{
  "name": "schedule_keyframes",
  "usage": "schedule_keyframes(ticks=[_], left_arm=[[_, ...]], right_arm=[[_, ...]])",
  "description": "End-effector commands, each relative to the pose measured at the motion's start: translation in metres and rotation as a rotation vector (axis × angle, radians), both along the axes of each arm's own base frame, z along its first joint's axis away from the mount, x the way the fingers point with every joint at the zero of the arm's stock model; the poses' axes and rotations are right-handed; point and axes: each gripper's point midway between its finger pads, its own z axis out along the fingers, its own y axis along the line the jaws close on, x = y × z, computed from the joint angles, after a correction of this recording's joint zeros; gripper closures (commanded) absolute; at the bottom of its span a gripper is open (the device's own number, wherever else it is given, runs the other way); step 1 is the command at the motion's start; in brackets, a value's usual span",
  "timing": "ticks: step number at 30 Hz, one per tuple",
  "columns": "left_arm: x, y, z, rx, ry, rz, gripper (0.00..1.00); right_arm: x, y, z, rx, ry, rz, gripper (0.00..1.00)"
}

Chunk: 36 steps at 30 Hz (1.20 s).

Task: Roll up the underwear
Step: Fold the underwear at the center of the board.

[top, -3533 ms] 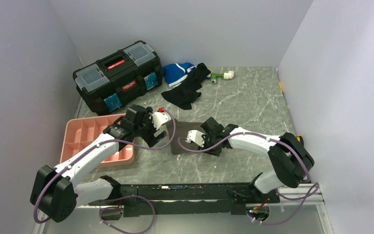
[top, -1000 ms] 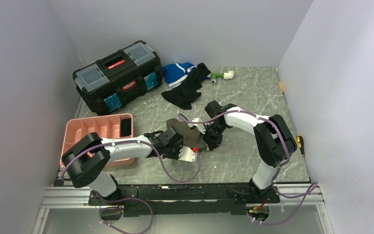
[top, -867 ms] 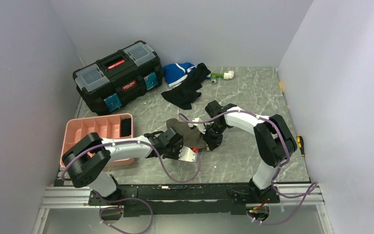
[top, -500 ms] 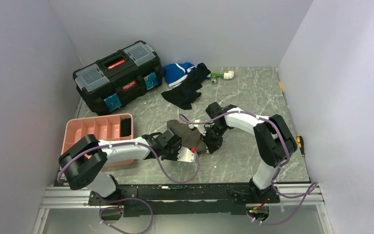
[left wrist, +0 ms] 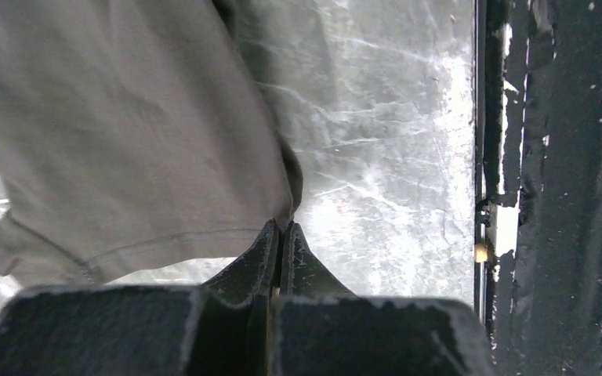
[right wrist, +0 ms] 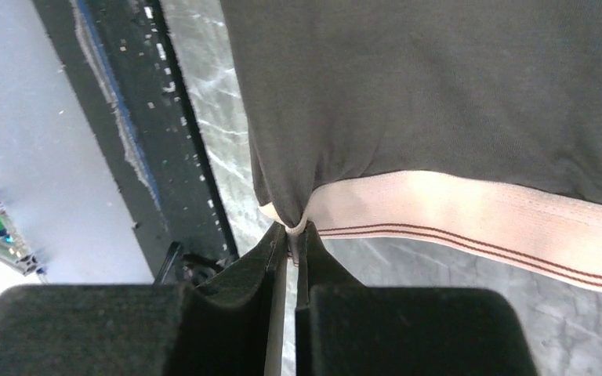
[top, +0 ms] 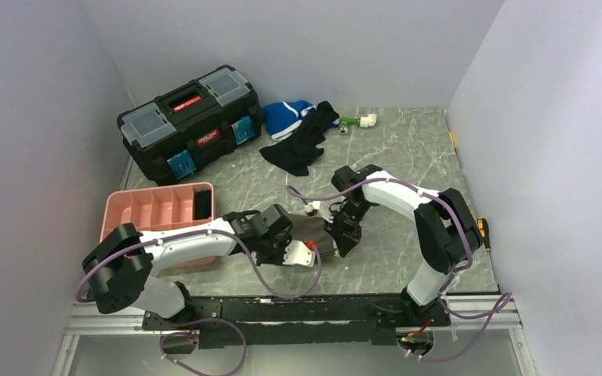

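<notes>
The underwear (top: 314, 229), dark grey-brown with a beige waistband, lies mostly smooth near the table's front middle between both grippers. My left gripper (top: 304, 247) is shut on its fabric edge; in the left wrist view the grey cloth (left wrist: 125, 133) runs down to the closed tips of that gripper (left wrist: 283, 227). My right gripper (top: 332, 243) is shut on the waistband's end. In the right wrist view the beige waistband (right wrist: 478, 219) and the dark fabric (right wrist: 439, 86) spread out from the pinched corner at the right gripper (right wrist: 296, 229).
A black toolbox (top: 188, 121) stands at the back left. A pink tray (top: 137, 215) holds a dark roll (top: 201, 204). A black garment (top: 298, 149), a blue-and-white garment (top: 286, 116) and a green-white object (top: 358, 121) lie at the back. The black rail (top: 306, 305) runs close in front.
My left gripper has shut on the fabric edge. The left gripper has drawn toward the near edge, and the underwear has become shorter between the grippers.
</notes>
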Motion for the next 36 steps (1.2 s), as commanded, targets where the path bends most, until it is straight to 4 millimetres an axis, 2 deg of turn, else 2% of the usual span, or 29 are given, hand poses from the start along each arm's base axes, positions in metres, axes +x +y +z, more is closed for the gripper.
schedule_keyframes(ticks=[1,6,13,21,29,36], left_arm=[[0.003,-0.010,0.033,-0.074,0.086,0.013,1.00],[0.023,-0.011,0.046,-0.102,0.158,0.050,1.00],[0.050,-0.004,0.054,-0.131,0.249,0.110,1.00],[0.070,0.001,0.045,-0.146,0.306,0.174,1.00],[0.093,0.000,0.040,-0.156,0.311,0.249,1.00],[0.114,0.002,0.029,-0.106,0.296,0.290,1.00]], right_arm=[[0.001,0.007,0.039,0.052,0.022,0.045,1.00],[0.019,0.005,0.046,0.013,0.014,0.074,0.97],[0.033,-0.003,0.036,-0.031,0.086,0.099,0.92],[0.038,-0.012,0.030,-0.055,0.115,0.125,0.93],[0.066,-0.011,0.027,-0.061,0.105,0.112,0.86],[0.085,-0.016,0.016,-0.094,0.108,0.125,0.84]])
